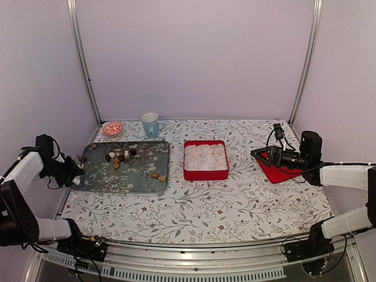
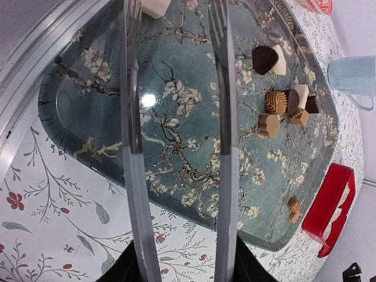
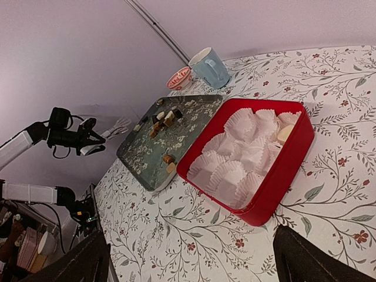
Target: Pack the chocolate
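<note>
Several small chocolates lie on a dark floral tray, with two more tan ones near its front right. They also show in the left wrist view and in the right wrist view. A red square box lined with white paper cups stands right of the tray. One pale piece sits in a cup. My left gripper is open and empty over the tray's left edge. My right gripper is open and empty, right of the box.
A red lid lies under my right arm at the right. A light blue mug and a small red patterned bowl stand behind the tray. Metal posts and walls close in the back and sides.
</note>
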